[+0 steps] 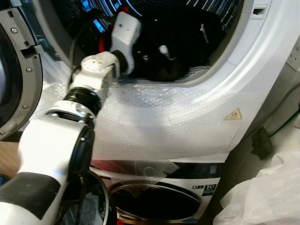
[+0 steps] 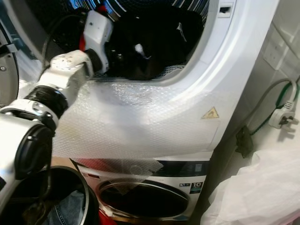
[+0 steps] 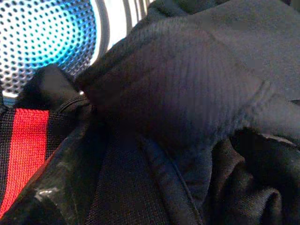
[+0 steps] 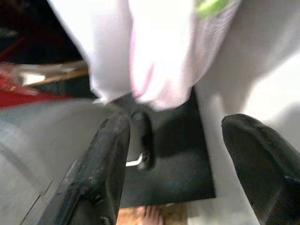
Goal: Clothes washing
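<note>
The left tool reaches inside the drum among dark clothes; its grip cannot be told. The right tool hangs spread below the drum.

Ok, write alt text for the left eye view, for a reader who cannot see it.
The robot's white left arm reaches through the round opening of the upper machine into a drum of dark clothes. Bubble wrap covers the machine's white front, and a second machine sits beneath.

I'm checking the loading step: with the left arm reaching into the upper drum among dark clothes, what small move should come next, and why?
Probably push the left arm slightly deeper into the drum: the dark clothes sit close before its wrist camera, heaped near the door rim.
</note>
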Tool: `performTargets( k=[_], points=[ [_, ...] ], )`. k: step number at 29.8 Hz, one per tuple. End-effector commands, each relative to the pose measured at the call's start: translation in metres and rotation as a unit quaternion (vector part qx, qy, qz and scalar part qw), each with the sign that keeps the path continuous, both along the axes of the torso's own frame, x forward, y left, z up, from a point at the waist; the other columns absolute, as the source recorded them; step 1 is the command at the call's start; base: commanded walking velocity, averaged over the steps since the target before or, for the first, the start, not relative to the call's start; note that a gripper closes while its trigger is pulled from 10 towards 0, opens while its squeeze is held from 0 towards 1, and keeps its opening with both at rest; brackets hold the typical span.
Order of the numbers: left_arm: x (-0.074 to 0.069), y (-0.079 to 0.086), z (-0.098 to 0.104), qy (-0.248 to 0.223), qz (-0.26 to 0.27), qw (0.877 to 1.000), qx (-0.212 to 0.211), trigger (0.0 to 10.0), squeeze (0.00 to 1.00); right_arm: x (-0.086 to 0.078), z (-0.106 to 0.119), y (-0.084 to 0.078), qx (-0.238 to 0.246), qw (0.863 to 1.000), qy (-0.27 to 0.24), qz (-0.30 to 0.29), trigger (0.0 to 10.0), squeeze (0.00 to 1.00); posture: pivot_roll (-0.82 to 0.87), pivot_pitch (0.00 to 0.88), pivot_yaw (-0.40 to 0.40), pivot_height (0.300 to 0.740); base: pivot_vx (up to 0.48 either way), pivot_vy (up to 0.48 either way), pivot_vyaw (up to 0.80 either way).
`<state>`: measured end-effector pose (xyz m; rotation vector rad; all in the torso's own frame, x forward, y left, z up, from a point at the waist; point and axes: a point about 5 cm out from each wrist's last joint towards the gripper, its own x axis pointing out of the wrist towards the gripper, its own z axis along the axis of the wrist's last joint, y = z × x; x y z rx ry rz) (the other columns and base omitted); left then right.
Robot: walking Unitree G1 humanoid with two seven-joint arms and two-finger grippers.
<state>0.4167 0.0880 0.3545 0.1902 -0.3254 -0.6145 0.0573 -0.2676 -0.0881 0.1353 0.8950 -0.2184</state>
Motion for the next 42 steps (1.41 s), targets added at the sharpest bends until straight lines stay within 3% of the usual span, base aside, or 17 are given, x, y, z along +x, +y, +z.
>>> performTargets(
  k=[1, 6, 7, 9, 10, 12, 13, 16, 20, 28, 31, 32, 33, 36, 37, 40, 42],
  points=[
    [-0.001, -0.009, 0.006, 0.002, -0.002, 1.0, 0.011, 10.0, 0.0, -0.003, 0.001, -0.004, 0.0, 1.0, -0.003, -0.012, 10.0, 0.0, -0.46, 0.046, 0.088, 0.74, 0.0, 0.0, 0.0],
    [0.0, -0.015, 0.007, -0.007, 0.027, 0.999, 0.023, 10.0, 0.0, -0.006, 0.004, -0.009, -0.006, 1.0, -0.009, -0.021, 10.0, 0.0, -0.48, 0.026, 0.088, 0.74, 0.0, 0.0, 0.0],
    [0.001, -0.009, 0.01, -0.018, 0.069, 0.997, 0.023, 10.0, 0.0, -0.009, 0.004, -0.007, -0.002, 1.0, -0.009, -0.022, 10.0, 0.0, -0.48, 0.026, 0.088, 0.74, 0.0, 0.0, 0.0],
    [0.002, -0.005, 0.012, -0.021, 0.091, 0.995, 0.019, 10.0, 0.0, -0.01, 0.003, -0.004, 0.005, 1.0, -0.007, -0.02, 10.0, 0.0, -0.47, 0.02, 0.089, 0.74, 0.0, 0.0, 0.0],
    [0.004, 0.007, 0.015, -0.035, 0.143, 0.989, 0.021, 10.0, 0.0, -0.012, 0.0, 0.005, 0.036, 0.999, -0.003, -0.007, 10.0, 0.0, -0.47, 0.02, 0.089, 0.74, 0.0, 0.0, 0.0],
    [0.005, 0.017, 0.018, -0.045, 0.174, 0.983, 0.02, 10.0, 0.0, -0.012, -0.003, 0.016, 0.074, 0.997, -0.001, 0.015, 10.0, 0.0, -0.46, 0.016, 0.097, 0.74, 0.0, 0.0, 0.0],
    [0.005, 0.023, 0.021, -0.049, 0.188, 0.981, 0.013, 10.0, 0.0, -0.008, -0.004, 0.028, 0.115, 0.992, -0.001, 0.044, 10.0, 0.0, -0.45, 0.016, 0.099, 0.74, 0.0, 0.0, 0.0],
    [0.005, 0.025, 0.022, -0.053, 0.197, 0.979, 0.01, 10.0, 0.0, -0.006, -0.004, 0.035, 0.14, 0.988, -0.003, 0.061, 10.0, 0.0, -0.45, 0.014, 0.099, 0.74, 0.0, 0.0, 0.0],
    [0.007, 0.033, 0.02, -0.043, 0.233, 0.972, 0.0, 10.0, 0.0, 0.006, -0.001, 0.065, 0.218, 0.966, -0.015, 0.136, 10.0, 0.0, -0.47, 0.0, 0.088, 0.74, 0.0, 0.0, 0.0],
    [0.006, 0.026, 0.017, -0.019, 0.169, 0.985, -0.007, 10.0, 0.0, 0.022, 0.009, 0.09, 0.278, 0.937, -0.02, 0.21, 10.0, 0.0, -0.43, 0.0, 0.062, 0.74, 0.0, 0.0, 0.0],
    [0.004, 0.036, 0.029, -0.026, 0.165, 0.985, -0.037, 10.0, 0.0, 0.034, 0.01, 0.106, 0.297, 0.924, -0.02, 0.241, 10.0, 0.0, -0.4, 0.0, 0.059, 0.74, 0.0, 0.0, 0.0],
    [0.004, 0.036, 0.029, -0.026, 0.165, 0.985, -0.037, 10.0, 0.0, 0.034, 0.01, 0.106, 0.297, 0.924, -0.02, 0.241, 10.0, 0.0, -0.4, 0.0, 0.059, 0.74, 0.0, 0.0, 0.0],
    [0.003, 0.043, 0.036, -0.04, 0.173, 0.983, -0.036, 10.0, 0.0, 0.04, 0.011, 0.117, 0.312, 0.913, -0.017, 0.263, 10.0, 0.0, -0.37, 0.0, 0.058, 0.74, 0.0, 0.0, 0.0],
    [0.001, 0.048, 0.043, -0.052, 0.164, 0.985, -0.033, 10.0, 0.0, 0.046, 0.012, 0.126, 0.316, 0.907, -0.015, 0.277, 10.0, 0.0, -0.33, 0.0, 0.054, 0.74, 0.0, 0.0, 0.0],
    [-0.003, 0.046, 0.049, -0.065, 0.122, 0.99, -0.006, 10.0, 0.0, 0.055, 0.011, 0.137, 0.323, 0.9, -0.012, 0.291, 10.0, 0.0, -0.27, 0.0, 0.062, 0.74, 0.0, 0.0, 0.0],
    [-0.007, 0.043, 0.052, -0.066, 0.067, 0.995, 0.018, 10.0, 0.0, 0.064, 0.011, 0.148, 0.33, 0.893, -0.011, 0.305, 10.0, 0.0, -0.24, 0.0, 0.072, 0.74, 0.0, 0.0, 0.0],
    [-0.011, 0.036, 0.052, -0.068, 0.0, 0.996, 0.053, 10.0, 0.0, 0.072, 0.012, 0.154, 0.338, 0.889, -0.017, 0.31, 10.0, 0.0, -0.22, 0.0, 0.077, 0.74, 0.0, 0.0, 0.0]
  ],
)
